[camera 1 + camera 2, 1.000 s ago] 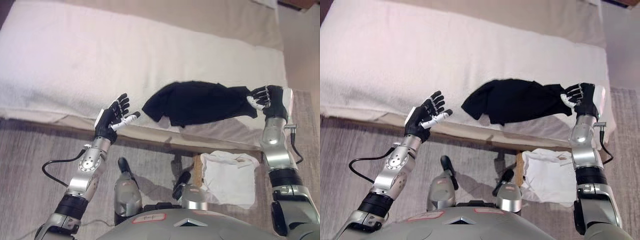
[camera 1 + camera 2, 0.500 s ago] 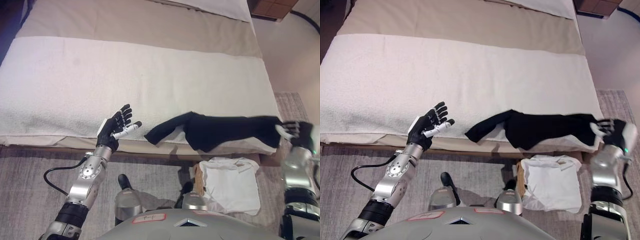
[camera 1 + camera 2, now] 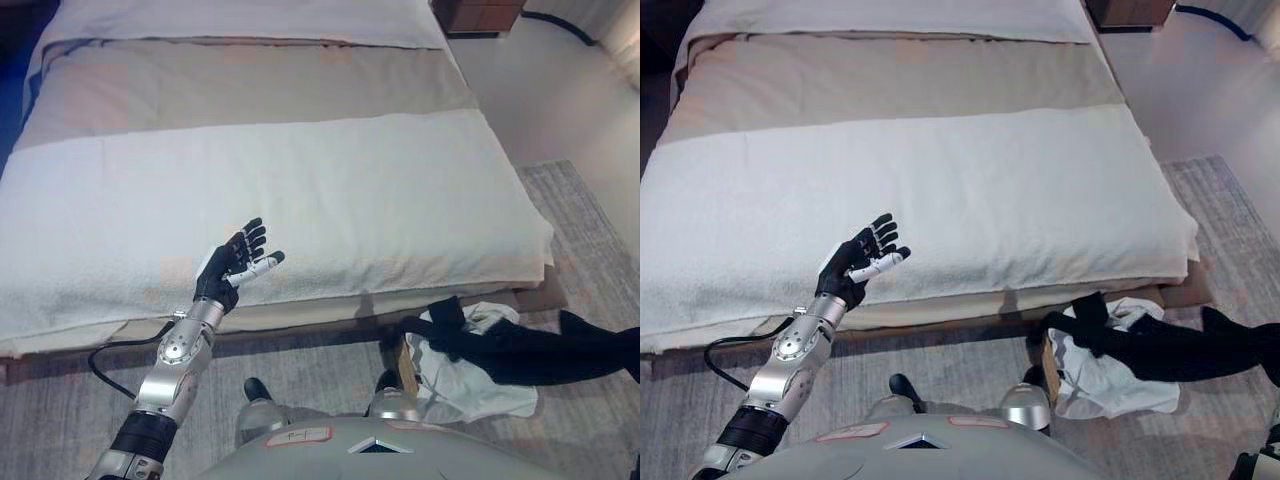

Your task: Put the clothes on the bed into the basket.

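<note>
The bed (image 3: 300, 190) carries no clothes that show. The black garment (image 3: 530, 352) hangs stretched out past the bed's near corner, one end draped over the white cloth (image 3: 470, 385) in the basket (image 3: 405, 362), the other end running off the view's right edge. The right hand is out of view, so its hold cannot be told. The left hand (image 3: 232, 270) hovers with fingers spread, grasping nothing, far to the left of the garment. The step looks like the drop; next, the garment needs lowering fully into the basket.
</note>
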You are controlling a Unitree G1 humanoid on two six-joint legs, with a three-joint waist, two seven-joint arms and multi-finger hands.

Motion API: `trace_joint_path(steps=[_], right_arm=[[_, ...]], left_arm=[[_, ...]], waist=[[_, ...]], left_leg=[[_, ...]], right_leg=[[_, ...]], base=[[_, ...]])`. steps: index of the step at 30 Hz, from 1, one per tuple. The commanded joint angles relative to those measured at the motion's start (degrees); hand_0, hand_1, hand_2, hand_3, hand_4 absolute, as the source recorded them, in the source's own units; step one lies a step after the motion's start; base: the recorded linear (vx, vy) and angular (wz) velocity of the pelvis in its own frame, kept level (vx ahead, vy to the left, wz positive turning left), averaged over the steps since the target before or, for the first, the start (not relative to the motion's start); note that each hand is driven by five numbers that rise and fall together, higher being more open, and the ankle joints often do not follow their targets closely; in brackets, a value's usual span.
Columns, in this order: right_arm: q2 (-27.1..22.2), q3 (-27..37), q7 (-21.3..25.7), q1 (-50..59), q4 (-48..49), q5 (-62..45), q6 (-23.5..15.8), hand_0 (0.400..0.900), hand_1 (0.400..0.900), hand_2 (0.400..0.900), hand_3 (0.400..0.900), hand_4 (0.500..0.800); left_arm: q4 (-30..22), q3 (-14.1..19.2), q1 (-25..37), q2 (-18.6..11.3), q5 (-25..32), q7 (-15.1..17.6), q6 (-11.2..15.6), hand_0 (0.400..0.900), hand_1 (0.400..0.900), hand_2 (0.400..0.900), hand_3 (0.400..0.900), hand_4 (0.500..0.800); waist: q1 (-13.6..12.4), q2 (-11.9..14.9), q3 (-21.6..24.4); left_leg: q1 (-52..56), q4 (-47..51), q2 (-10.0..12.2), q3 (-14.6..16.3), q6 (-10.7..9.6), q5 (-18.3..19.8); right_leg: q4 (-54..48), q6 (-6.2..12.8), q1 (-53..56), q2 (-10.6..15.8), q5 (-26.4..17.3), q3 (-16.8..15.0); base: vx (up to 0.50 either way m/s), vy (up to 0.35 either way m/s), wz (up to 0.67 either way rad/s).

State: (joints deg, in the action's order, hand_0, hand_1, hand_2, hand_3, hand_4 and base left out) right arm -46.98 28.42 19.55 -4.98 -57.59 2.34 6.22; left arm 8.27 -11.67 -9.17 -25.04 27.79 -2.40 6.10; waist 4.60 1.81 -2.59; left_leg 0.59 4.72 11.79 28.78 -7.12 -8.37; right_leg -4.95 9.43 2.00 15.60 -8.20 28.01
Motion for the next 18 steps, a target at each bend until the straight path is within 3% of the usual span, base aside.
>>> trace_joint_path(steps=[1, 7, 8, 15, 18], right_arm=[[-10.7, 4.7, 3.3, 3.5, -0.9, -1.7, -3.5, 0.400, 0.400, 0.400, 0.400, 0.500], [-9.0, 2.3, 2.9, 4.8, 3.8, -1.1, -3.6, 0.400, 0.400, 0.400, 0.400, 0.500], [-6.9, 1.1, 2.9, 5.0, 11.0, 1.2, -3.3, 0.400, 0.400, 0.400, 0.400, 0.500], [3.7, -0.3, 1.6, 3.7, 28.9, 4.4, -4.0, 0.400, 0.400, 0.400, 0.400, 0.500], [6.6, -0.8, 1.3, 3.1, 31.6, 5.2, -4.4, 0.400, 0.400, 0.400, 0.400, 0.500]], left_arm=[[-5.1, 3.3, 4.4, 1.7, -1.7, -0.5, 4.3, 0.900, 0.900, 0.900, 0.900, 0.800], [-4.8, 3.5, 4.3, 2.0, -1.6, -0.1, 4.3, 0.900, 0.900, 0.900, 0.900, 0.800], [-4.7, 3.9, 4.1, 2.6, -1.8, 0.2, 4.1, 0.900, 0.900, 0.900, 0.900, 0.800], [-4.9, 5.2, 4.0, 3.5, -1.9, 0.6, 3.9, 0.900, 0.900, 0.900, 0.900, 0.800], [-5.1, 5.3, 3.8, 3.3, -2.3, 0.5, 3.8, 0.900, 0.900, 0.900, 0.900, 0.800]], waist=[[-2.3, 0.5, 0.3], [-2.4, 0.1, 0.4], [-2.3, -0.2, 0.3], [-2.0, -0.3, 0.0], [-2.1, -0.1, 0.0]], left_leg=[[0.6, -2.2, 2.8, -5.2, -1.5, 3.6], [0.8, -2.3, 3.1, -4.9, -1.7, 3.5], [0.9, -2.6, 3.2, -4.7, -1.7, 3.6], [1.0, -3.2, 3.4, -4.4, -1.5, 4.0], [1.0, -3.1, 3.5, -4.5, -1.5, 4.0]], right_leg=[[2.8, 3.12, 2.4, 0.6, 0.9, 4.6], [2.2, 2.73, 2.5, 0.2, 1.0, 4.1], [2.2, 2.51, 2.5, 0.0, 1.2, 3.8], [2.1, 1.95, 2.7, -0.3, 1.8, 3.0], [2.0, 1.82, 2.9, -0.5, 2.1, 2.8]], base=[[0.00, 0.000, 0.00], [0.00, -0.017, -0.05], [0.00, -0.017, -0.09], [0.01, -0.009, -0.04], [0.00, 0.000, 0.00]])
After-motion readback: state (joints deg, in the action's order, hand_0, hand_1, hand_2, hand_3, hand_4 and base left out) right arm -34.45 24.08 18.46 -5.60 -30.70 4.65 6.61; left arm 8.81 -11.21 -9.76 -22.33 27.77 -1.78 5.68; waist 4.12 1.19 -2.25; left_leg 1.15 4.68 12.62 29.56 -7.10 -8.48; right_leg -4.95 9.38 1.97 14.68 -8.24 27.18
